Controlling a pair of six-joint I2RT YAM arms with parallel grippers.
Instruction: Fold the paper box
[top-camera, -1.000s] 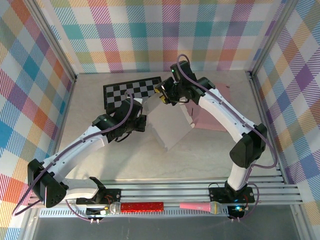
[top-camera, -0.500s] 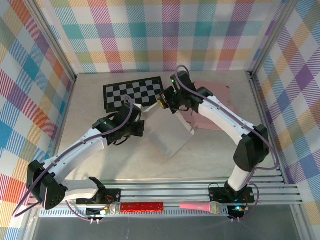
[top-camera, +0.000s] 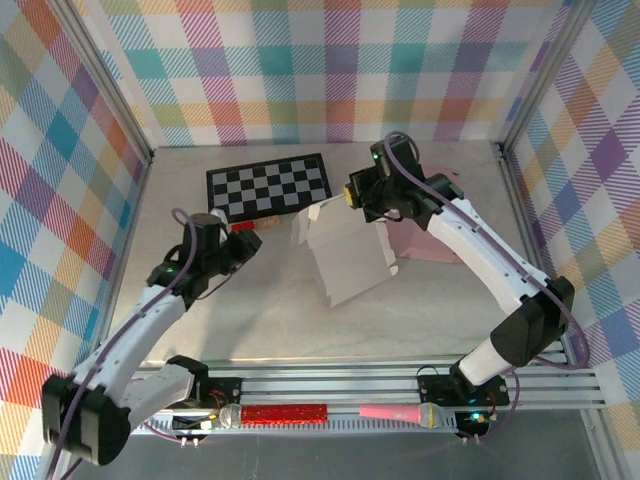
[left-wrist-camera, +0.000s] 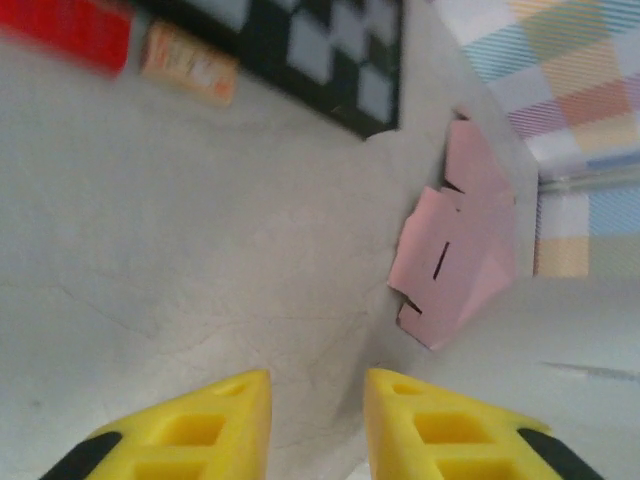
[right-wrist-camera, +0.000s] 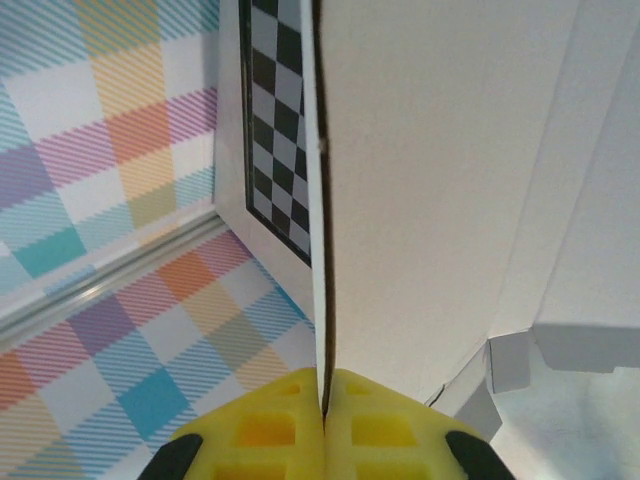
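Folding was midway, as we judged it from the top view. The paper box (top-camera: 345, 262) stood near the middle of the table (top-camera: 240, 325), some panels raised and others splayed. The right gripper (top-camera: 353, 198) sat at the box's far upper edge, apparently nipping a raised panel. The left gripper (top-camera: 248, 246) hung beside the box's left flank, apart from it. A pink sheet (top-camera: 432, 240) lay under the right arm, and a checkered board (top-camera: 268, 183) lay at the back with a red block (top-camera: 243, 227) and a tan block (top-camera: 268, 222) just in front of it.

From the left wrist we saw that gripper's yellow fingertips (left-wrist-camera: 215, 415) spread a little, with nothing between them, aimed over bare table towards the pink sheet.

From the right wrist we saw the fingers (right-wrist-camera: 385, 420) pressed together on the thin edge of a white panel, which rose straight up from them.

Next, we reckoned, the left gripper would need to find a free flap while the right one steadied the panel. Thin card bends easily, so a pull could crease it or drag the box.

The tabletop was pale and faintly marbled. Plaid walls (top-camera: 300, 70) in pastel checks closed in three sides, and a metal rail (top-camera: 400, 385) ran along the near edge.
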